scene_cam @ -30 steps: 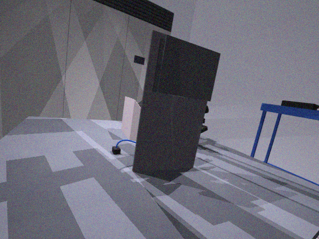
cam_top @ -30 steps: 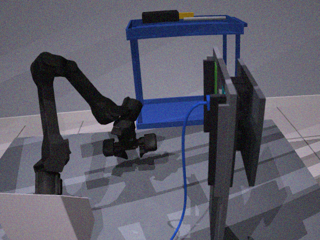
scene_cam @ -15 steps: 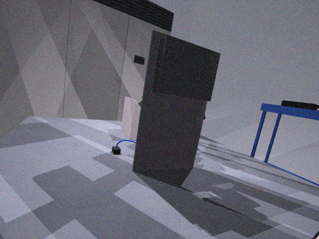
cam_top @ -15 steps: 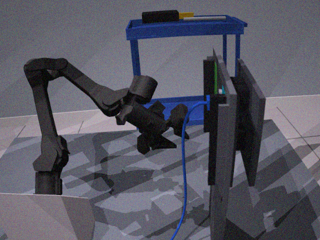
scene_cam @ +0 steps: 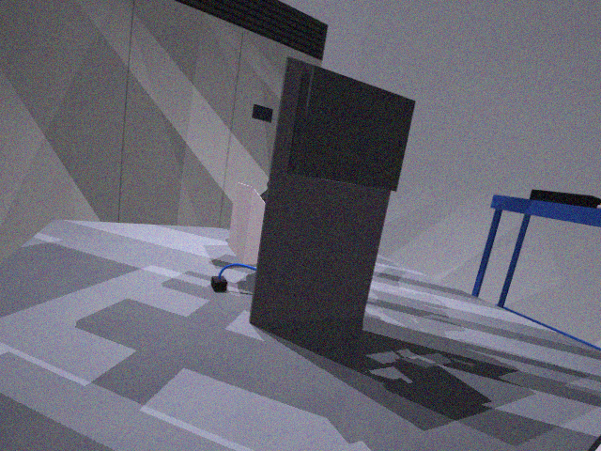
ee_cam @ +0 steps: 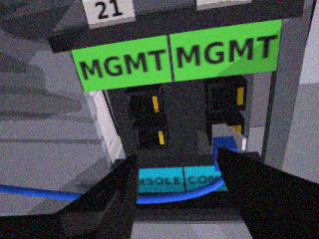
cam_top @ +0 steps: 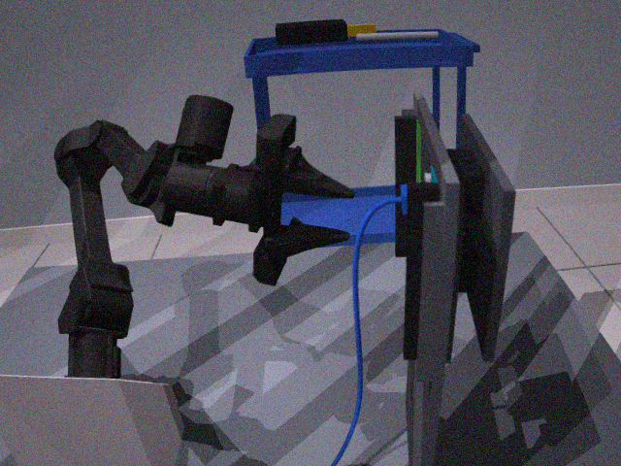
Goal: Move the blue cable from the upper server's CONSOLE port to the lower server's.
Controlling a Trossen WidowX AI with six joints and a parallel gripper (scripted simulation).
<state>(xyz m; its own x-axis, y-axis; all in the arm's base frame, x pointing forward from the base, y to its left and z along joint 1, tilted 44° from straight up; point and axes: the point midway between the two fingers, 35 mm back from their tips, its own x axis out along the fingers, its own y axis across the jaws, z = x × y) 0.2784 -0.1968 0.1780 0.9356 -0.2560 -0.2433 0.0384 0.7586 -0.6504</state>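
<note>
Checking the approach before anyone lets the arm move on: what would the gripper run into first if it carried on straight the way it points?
Probably the blue cable near the plug, then the server's port panel; how deep the cable lies relative to the fingers is unclear.

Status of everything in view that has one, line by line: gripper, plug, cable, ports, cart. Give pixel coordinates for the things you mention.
Gripper (cam_top: 350, 215) (ee_cam: 177, 157): open, short of the plug
Blue plug (cam_top: 404, 199) (ee_cam: 225, 146): seated in a port
Blue cable (cam_top: 357, 301) (scene_cam: 237, 265) (ee_cam: 164, 198): attached to the plug, hanging in a curve
Left-hand pair of ports (ee_cam: 142, 119): unplugged
Blue cart (cam_top: 350, 55) (scene_cam: 514, 205): loaded on its top tray
</note>
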